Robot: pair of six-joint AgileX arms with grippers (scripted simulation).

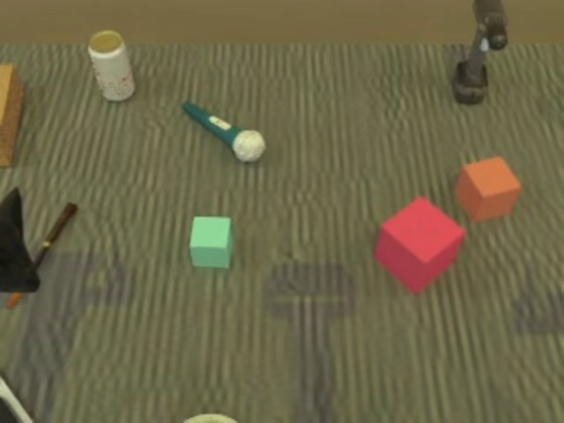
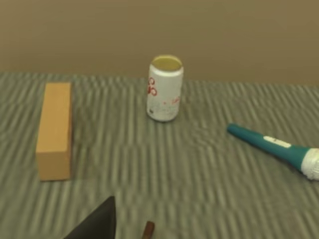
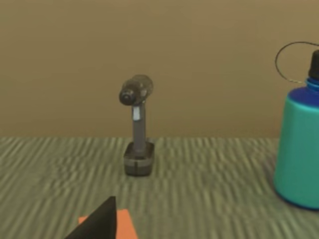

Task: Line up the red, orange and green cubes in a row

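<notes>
At the near edge of the counter (image 1: 352, 370) shadows of the arms fall on the ribbed cloth, plus a pale rim (image 1: 210, 419) of something cut off by the top view's border and a dark, white-edged thing in the left corner. A little farther in sit the cubes. The green cube (image 1: 211, 241) stands alone left of centre. The red cube (image 1: 419, 243) lies well apart from it on the right, turned at an angle. The orange cube (image 1: 487, 188) sits just beside the red one, slightly farther back and to the right. No row is formed yet: I judge the task hardly begun, with all three cubes needing to be brought into one line.

The left hand (image 1: 16, 247) shows as a dark shape at the left edge, near a thin brown stick (image 1: 53, 233); whether it is open or closed I cannot tell. The right hand appears only as a dark tip (image 3: 99, 221) in its wrist view, so its state is equally unclear.

Farther back lie a teal microphone (image 1: 225, 132), a white can (image 1: 111, 66), a tan block (image 1: 9, 115) and a grey drill (image 1: 476, 53).

The right wrist view alone shows a blue bottle (image 3: 299, 149); the left wrist view shows the tan block's full length.
</notes>
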